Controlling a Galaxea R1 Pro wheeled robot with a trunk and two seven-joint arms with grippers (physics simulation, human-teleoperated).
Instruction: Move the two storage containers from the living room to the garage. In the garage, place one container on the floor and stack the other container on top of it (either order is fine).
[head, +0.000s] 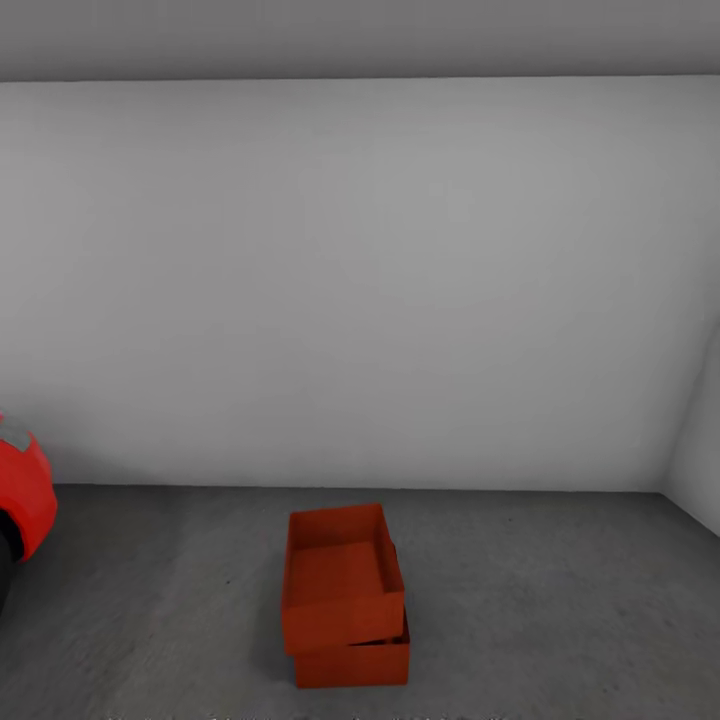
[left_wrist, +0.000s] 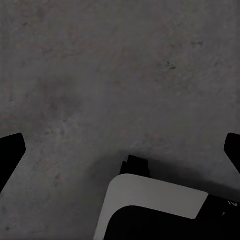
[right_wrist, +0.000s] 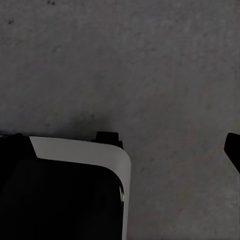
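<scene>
Left wrist view: left gripper (left_wrist: 120, 150) aimed down at bare floor (left_wrist: 120, 65). Dark fingertips sit at opposite edges of the picture, spread wide, with only speckled concrete between them. Holds nothing. Below the jaw gap, a white-and-black part of the robot's own body (left_wrist: 155, 200), throwing a soft shadow on the concrete.

Right wrist view: the right gripper has one fingertip (right_wrist: 232, 150) at the picture's edge; the opposite side is covered by another white-and-black body part (right_wrist: 75, 165), so I cannot tell how far the right jaws stand apart. Nothing is gripped that I can see; grey concrete beyond the fingers.

Head view: both storage containers sit well ahead of the grippers and clear of them, on the garage floor near the pale grey wall (head: 360, 280). The upper container (head: 340, 580) rests on the lower container (head: 355, 655), but twisted and shifted. Its near corner overhangs on the left, and a strip of the lower box's rim shows at the right. It looks seated, only loosely. A red car (head: 22, 500) stands at far left, well apart from the stack.

Judgement: the stack appears made; the risks lie in what follows.
- Base or arm brushing the stack on turning away: the skewed top box, thin-walled and light, could slide off.
- Any attempt to square it up could drag the lower box too.
- With both wrist cameras on bare floor, clearance to the stack is not monitored from the arms.
</scene>
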